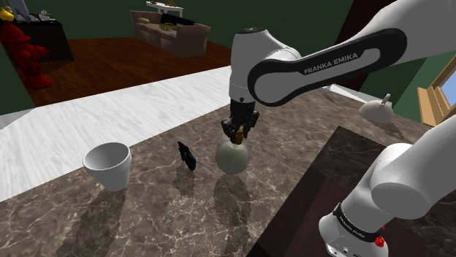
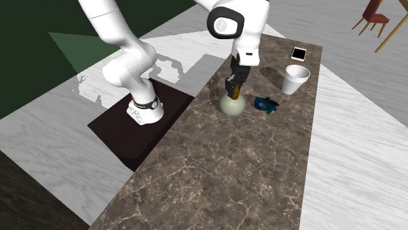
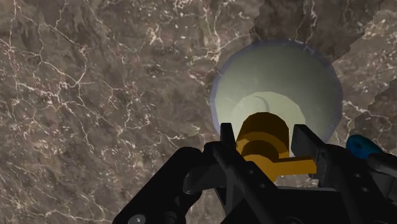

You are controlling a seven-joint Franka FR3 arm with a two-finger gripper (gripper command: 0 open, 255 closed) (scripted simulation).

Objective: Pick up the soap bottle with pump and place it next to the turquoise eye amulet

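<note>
Brown marble tabletop [image 1: 146,219] carries the pale round soap bottle [image 1: 232,155] near its stand-side edge, jaws closed on its gold pump [image 3: 262,133]; the turquoise amulet [image 1: 188,155] lies near it, a white cup [image 1: 108,165] beyond.

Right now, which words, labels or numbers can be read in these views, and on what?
"FRANKA EMIKA": white letters on the black band of the white arm.
Small marks on the black ring near the arm's base: too small to read.
Pale round bottle with yellow pump: no text.
</note>
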